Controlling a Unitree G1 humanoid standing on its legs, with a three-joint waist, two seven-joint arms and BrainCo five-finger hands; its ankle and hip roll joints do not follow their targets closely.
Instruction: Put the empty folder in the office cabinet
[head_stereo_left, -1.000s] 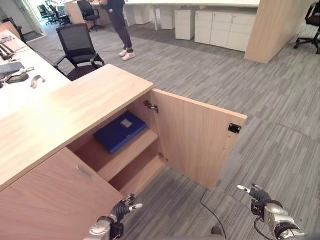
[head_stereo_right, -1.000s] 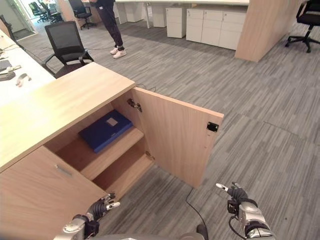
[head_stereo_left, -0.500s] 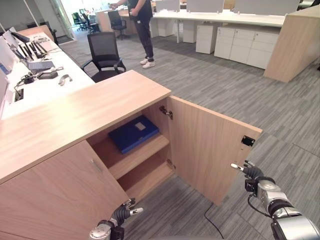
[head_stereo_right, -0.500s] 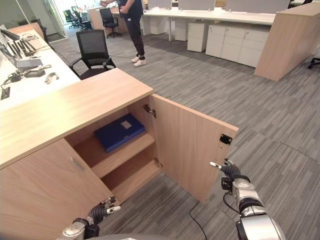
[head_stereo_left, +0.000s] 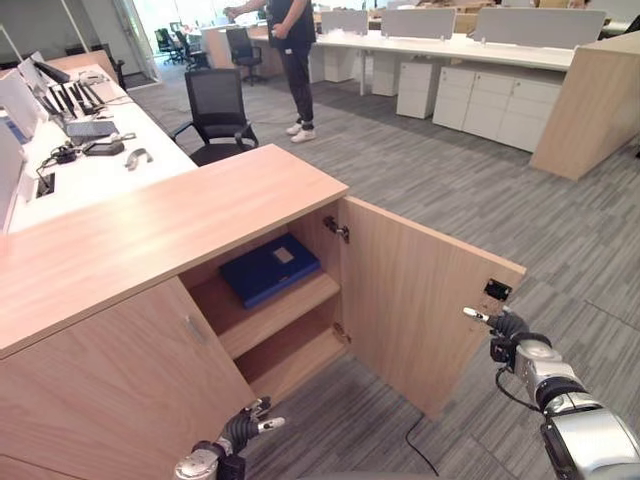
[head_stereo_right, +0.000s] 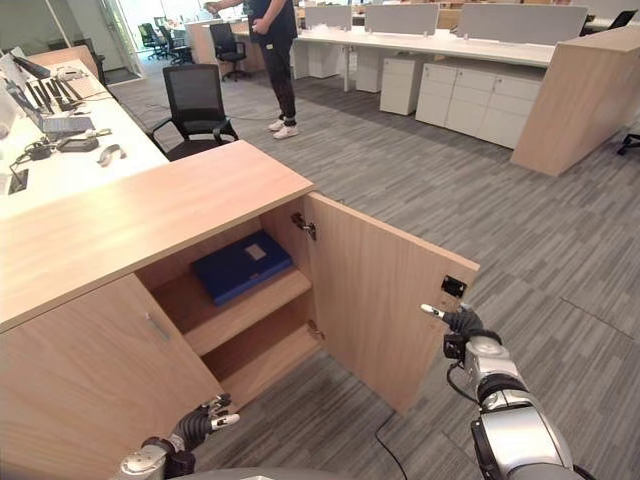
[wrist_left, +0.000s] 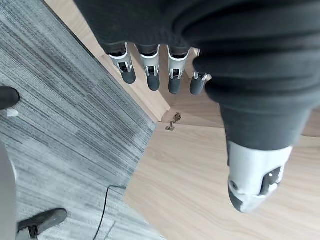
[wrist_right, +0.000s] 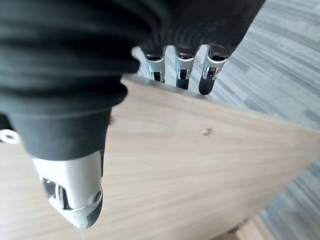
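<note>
Blue folder (head_stereo_left: 268, 268) on cabinet (head_stereo_left: 150, 240) shelf, door (head_stereo_left: 420, 300) ajar, both robot hands (head_stereo_right: 462, 322) (head_stereo_left: 245, 428) open, empty.

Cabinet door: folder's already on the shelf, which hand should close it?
Right, probably. The right hand is up at the free edge of the open cabinet door, fingers straight. The left hand hangs low by the closed door. The blue folder lies flat on the upper shelf.

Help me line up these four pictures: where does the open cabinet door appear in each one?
Left eye view: open cabinet door, right of centre, beside the blue folder on the shelf.
Right eye view: centre right, right hand at its free edge.
Left wrist view: the light wood panel past the left hand.
Right wrist view: wood panel beyond the fingers.
Shared landmark: the door hinge.
</note>
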